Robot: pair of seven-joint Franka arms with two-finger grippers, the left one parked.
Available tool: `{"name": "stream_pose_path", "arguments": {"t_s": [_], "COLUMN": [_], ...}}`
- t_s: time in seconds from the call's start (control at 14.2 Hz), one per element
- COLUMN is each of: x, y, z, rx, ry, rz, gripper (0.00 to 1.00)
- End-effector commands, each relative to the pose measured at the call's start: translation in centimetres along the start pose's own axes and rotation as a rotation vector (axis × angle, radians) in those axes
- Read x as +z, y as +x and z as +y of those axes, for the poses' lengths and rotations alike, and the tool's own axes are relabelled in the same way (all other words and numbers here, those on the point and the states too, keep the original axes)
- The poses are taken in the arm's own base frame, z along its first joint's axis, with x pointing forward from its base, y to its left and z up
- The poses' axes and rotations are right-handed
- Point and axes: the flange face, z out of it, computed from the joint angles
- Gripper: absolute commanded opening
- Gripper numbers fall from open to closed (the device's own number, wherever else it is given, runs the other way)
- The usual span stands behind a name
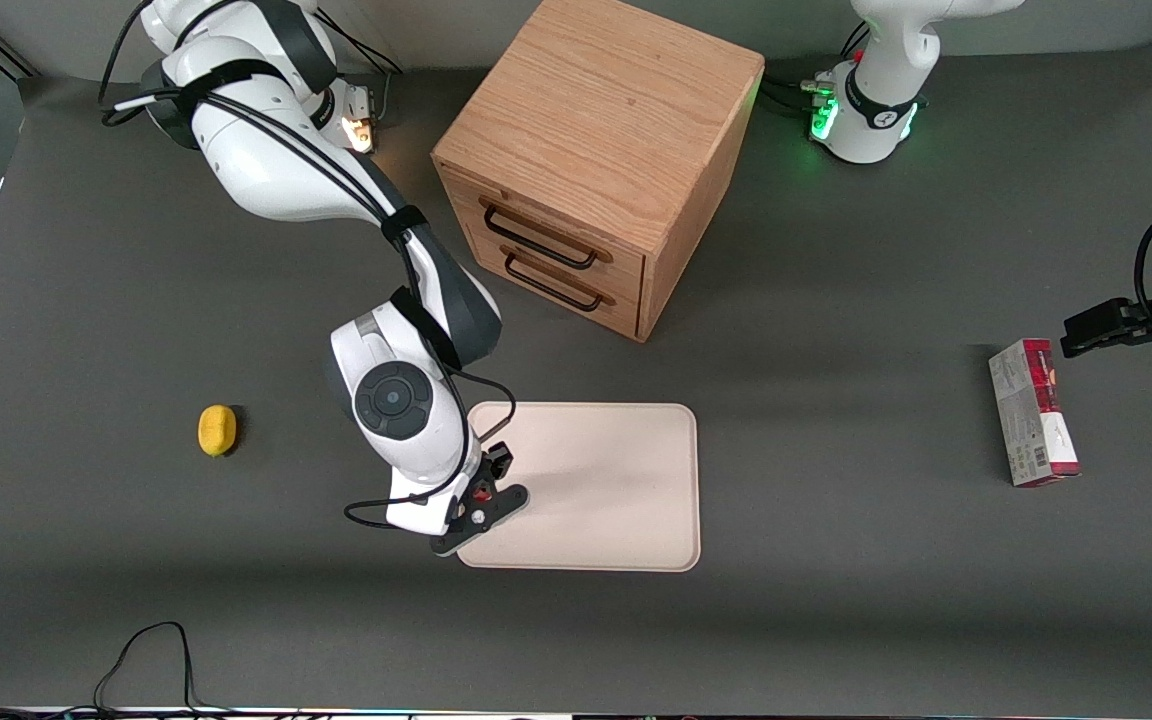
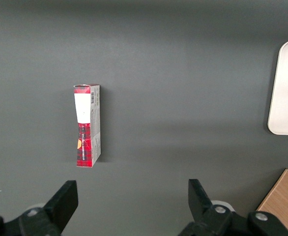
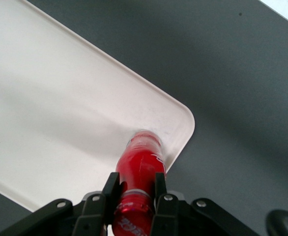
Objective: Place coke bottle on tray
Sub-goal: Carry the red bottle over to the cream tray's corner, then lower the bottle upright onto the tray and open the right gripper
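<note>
The worktop (image 1: 836, 620) is covered with a dark grey matte surface. On it stands a wooden cabinet (image 1: 601, 150) with two drawers and dark handles, farther from the front camera than the tray (image 1: 616, 480). The tray is cream-white, flat, with rounded corners and a low rim, and it lies in front of the cabinet's drawers, well apart from them. A yellow lemon (image 1: 217, 430) lies toward the working arm's end of the worktop. A red-and-grey carton (image 1: 1033, 412) lies flat toward the parked arm's end. The end effector (image 1: 481, 495) is over the tray's corner and grips the coke bottle (image 3: 140, 167).
</note>
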Motion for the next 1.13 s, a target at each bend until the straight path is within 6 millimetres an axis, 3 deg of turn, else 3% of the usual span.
{"name": "stream_pose_path", "arguments": {"t_s": [0.0, 0.07, 0.14, 0.35, 0.56, 0.85, 1.06], "x": [-0.6, -0.4, -0.5, -2.6, -7.3, -18.5, -24.8], "y": [0.6, 0.6, 0.6, 0.6, -0.2, -2.7, -5.2], "z": [0.4, 0.7, 0.6, 0.7, 1.2, 1.2, 1.3], "rx": [-0.005, 0.002, 0.004, 0.009, 0.017, 0.027, 0.042], "ry": [-0.021, -0.021, -0.019, -0.018, -0.024, -0.034, -0.042], "rz": [0.039, 0.036, 0.038, 0.048, 0.014, 0.021, 0.002], "gripper": [0.25, 0.57, 1.00, 1.00, 1.00, 1.00, 1.00]}}
